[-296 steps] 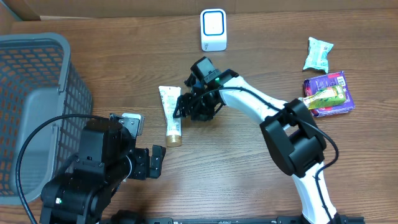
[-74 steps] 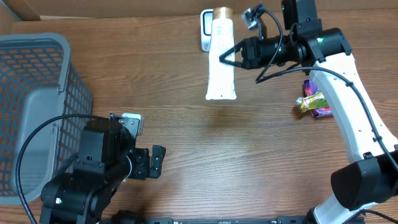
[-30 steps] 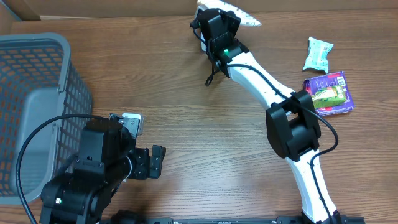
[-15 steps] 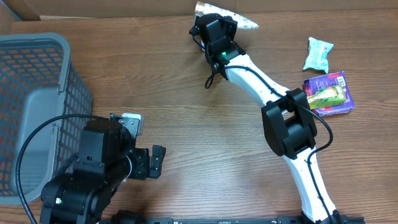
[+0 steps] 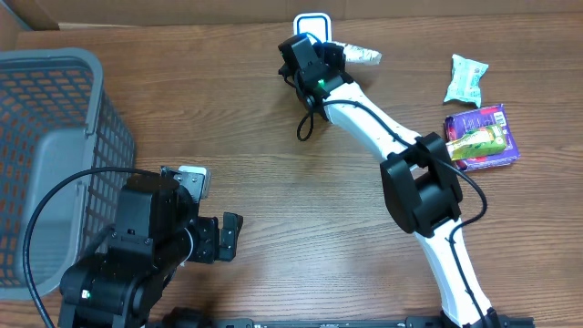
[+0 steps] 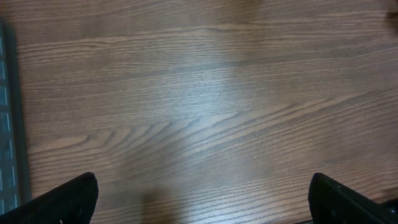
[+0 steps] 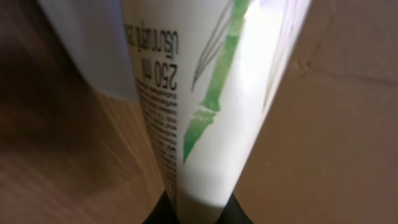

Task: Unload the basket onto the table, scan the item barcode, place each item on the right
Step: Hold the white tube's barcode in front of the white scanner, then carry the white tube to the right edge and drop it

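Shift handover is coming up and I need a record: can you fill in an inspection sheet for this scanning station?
Surface: brown wooden table, no spills seen.
Job's things: white tube held beside the scanner.
Clutter: green-white packet; yellow-green packet on a purple packet; grey basket.
Grippers: right pincer shut on the tube; left pincer open, empty.
Cables: black cable looping over the left arm.
Surroundings: cardboard behind the table.

The basket (image 5: 55,109) stands left on the table (image 5: 301,210), snack packs (image 5: 480,137) right. At the back, the tube (image 5: 360,56) hangs beside the scanner (image 5: 310,18).
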Controlling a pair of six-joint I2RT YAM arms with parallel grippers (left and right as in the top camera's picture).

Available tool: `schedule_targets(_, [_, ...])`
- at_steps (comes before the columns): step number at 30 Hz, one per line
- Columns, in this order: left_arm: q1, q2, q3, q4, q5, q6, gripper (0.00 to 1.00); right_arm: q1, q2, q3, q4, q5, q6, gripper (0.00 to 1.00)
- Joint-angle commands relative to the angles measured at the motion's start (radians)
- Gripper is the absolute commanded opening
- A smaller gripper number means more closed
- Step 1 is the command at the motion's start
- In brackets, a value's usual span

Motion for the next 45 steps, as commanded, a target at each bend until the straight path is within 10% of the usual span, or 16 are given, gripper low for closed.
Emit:
schedule_targets(1, [0.005,-0.001,0.002,0.003,-0.011,-0.01,0.99,0.006,-0.202,0.02,-0.059,-0.122,0.143,0.04])
schedule_targets(11, [0.005,-0.001,0.002,0.003,-0.011,-0.01,1.0,-0.043,-0.529,0.02,-0.517,-0.795,0.684,0.04])
schedule_targets(17, [0.005,-0.001,0.002,0.003,-0.011,-0.01,1.0,-0.246,-0.562,-0.013,-0.645,-1.0,1.41,0.04])
schedule_targets(26, [0.005,-0.001,0.002,0.003,-0.011,-0.01,0.99,-0.522,-0.562,-0.399,-0.343,-0.845,1.942,0.04])
schedule_targets(35, [0.005,-0.001,0.002,0.003,-0.011,-0.01,1.0,-0.632,-0.562,-0.729,0.236,-0.726,1.986,0.04])
schedule_targets(39, [0.005,-0.001,0.002,0.003,-0.011,-0.01,0.99,-0.646,-0.562,-0.752,0.231,-0.704,1.985,0.22])
schedule_targets(45, [0.005,-0.001,0.002,0.003,-0.011,-0.01,1.0,-0.65,-0.573,-0.741,0.208,-0.68,1.981,0.22])
